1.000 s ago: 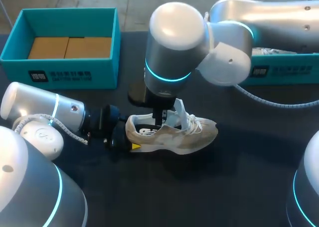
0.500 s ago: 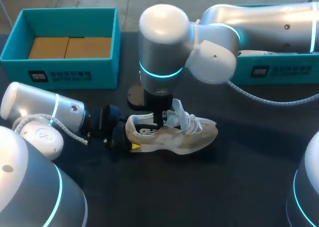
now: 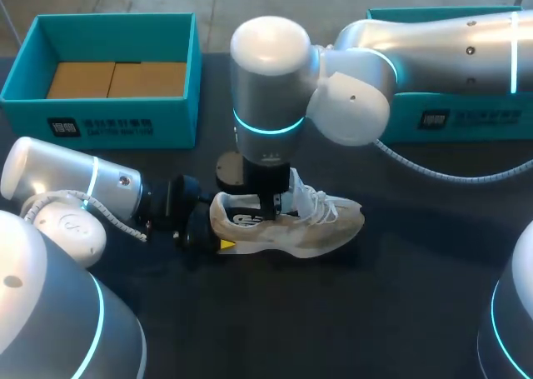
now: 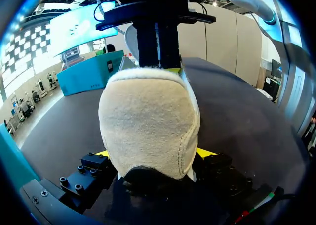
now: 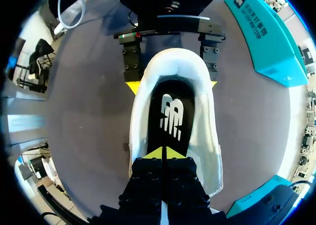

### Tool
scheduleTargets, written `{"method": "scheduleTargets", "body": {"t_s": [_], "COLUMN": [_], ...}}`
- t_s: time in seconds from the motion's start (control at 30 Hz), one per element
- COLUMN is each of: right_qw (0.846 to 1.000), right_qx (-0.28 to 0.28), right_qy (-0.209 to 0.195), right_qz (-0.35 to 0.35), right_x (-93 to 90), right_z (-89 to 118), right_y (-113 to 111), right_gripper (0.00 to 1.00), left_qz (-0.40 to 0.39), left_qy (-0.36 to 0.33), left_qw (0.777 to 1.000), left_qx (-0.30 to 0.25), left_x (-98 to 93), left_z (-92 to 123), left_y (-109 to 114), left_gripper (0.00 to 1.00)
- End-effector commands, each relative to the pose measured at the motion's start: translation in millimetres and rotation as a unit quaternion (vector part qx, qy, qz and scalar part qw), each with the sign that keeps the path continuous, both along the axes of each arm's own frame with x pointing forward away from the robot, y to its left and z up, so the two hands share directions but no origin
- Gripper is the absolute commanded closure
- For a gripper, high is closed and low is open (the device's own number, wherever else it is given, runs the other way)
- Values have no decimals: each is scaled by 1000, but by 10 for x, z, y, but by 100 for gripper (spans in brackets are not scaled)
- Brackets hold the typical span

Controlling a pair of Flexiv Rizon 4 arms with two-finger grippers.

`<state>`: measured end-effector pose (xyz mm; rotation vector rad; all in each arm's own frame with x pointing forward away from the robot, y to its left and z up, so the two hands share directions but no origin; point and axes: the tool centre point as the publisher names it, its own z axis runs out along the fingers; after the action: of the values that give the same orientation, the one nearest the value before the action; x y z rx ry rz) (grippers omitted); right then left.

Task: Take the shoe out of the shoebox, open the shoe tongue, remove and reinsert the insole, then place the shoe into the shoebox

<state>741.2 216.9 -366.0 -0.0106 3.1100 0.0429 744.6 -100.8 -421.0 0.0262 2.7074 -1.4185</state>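
Beige suede sneaker [image 3: 291, 225] stands upright on its sole on the dark matte table [image 3: 400, 296], out of the box, toe toward the robot's right, heel toward the left arm. The upper is fuzzy and soft-looking, the heel rounded, with white laces [image 3: 321, 202] loose and the white tongue [image 3: 297, 182] standing up.

Left gripper [image 4: 153, 153] is clamped on the heel – a yellow tip presses each side low down, the padded heel bulging up between the black finger blocks.

Right arm comes in from the right side, its thick silver cylinder with a cyan ring standing vertical over the shoe. Right gripper [image 5: 163, 153] points straight down into the shoe opening, its yellow tips closed against each other in one wedge, sitting at the black insole [image 5: 170, 111], which is smooth and flat with a white logo. Can't tell if any insole edge is pinched between them.

Teal cardboard shoebox [image 3: 179, 112] sits open at the far left, rectangular, with plain brown cardboard on its floor – well apart from the shoe. A second teal box [image 3: 466, 117] is at the far right, mostly hidden behind the right arm
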Motion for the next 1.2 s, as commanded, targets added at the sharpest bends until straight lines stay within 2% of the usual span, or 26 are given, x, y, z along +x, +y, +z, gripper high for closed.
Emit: {"method": "scheduleTargets", "body": {"t_s": [0.03,0.37,0.6,0.67,0.77,1.2], "right_qw": [1000,1000,1000,1000,999,998], "right_qx": [3,7,6,6,6,5], "right_qy": [-2,-10,-18,-27,-39,-58], "right_qz": [-3,-6,-9,-14,-16,-17], "right_x": [-14,109,127,131,145,234], "right_z": [-20,-118,-171,-187,-192,-228], "right_y": [-36,-68,-83,-88,-100,-110], "right_gripper": [100,100,100,95,76,71], "left_qz": [0,0,0,0,0,0], "left_qy": [0,0,0,0,0,0], "left_qw": [1000,1000,1000,1000,1000,1000], "left_qx": [2,2,2,2,2,2], "left_x": [-14,-14,-14,-14,-14,-14], "left_z": [-13,-13,-13,-13,-13,-13], "left_y": [22,22,22,22,22,22], "left_gripper": [100,100,100,100,100,100]}}
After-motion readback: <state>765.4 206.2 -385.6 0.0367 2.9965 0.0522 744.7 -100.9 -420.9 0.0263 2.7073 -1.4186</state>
